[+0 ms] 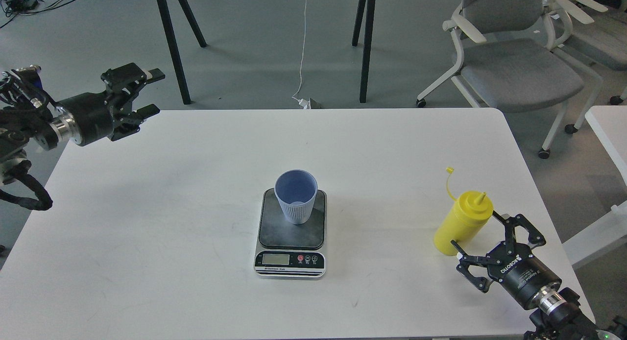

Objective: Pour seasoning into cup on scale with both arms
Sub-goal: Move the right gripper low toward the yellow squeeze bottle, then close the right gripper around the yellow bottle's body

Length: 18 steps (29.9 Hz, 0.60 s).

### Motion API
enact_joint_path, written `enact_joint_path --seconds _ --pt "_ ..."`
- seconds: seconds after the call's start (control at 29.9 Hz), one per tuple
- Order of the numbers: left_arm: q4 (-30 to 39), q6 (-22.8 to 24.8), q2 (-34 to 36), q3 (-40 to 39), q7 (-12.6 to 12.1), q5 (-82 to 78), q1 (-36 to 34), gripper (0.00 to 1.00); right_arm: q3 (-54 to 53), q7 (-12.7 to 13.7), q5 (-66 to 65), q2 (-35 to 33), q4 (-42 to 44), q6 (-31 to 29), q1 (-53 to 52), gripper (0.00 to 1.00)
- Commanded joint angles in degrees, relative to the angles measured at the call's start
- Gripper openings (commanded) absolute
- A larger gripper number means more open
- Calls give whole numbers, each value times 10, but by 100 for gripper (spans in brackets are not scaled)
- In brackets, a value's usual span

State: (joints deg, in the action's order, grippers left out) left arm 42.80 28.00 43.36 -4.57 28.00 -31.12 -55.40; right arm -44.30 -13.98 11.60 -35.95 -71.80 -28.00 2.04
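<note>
The light blue ribbed cup (295,195) stands upright on the dark plate of the scale (292,234) at the table's middle. The yellow squeeze bottle of seasoning (462,223) stands at the right, its cap hanging open on its tether. My right gripper (475,230) is open just in front and to the right of the bottle, fingers spread to either side of its base, not closed on it. My left gripper (152,92) is open and empty, held above the table's far left corner.
The white table (196,183) has its right edge close to the bottle. Grey office chairs (514,65) stand beyond the far right corner. Black trestle legs (365,46) stand behind the table. Another white table edge (607,129) is at the right.
</note>
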Motion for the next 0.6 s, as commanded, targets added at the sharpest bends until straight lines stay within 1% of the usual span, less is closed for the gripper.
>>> enact_joint_path --seconds 0.0,0.27,0.57 --pt "0 0 0 0 0 0 2 97 -1 1 -1 0 7 0 0 99" --pt "0 0 1 -2 0 0 16 97 -2 1 -1 11 17 0 -5 99" --pt "0 0 1 -3 0 0 15 97 -3 1 -1 12 18 0 -12 99"
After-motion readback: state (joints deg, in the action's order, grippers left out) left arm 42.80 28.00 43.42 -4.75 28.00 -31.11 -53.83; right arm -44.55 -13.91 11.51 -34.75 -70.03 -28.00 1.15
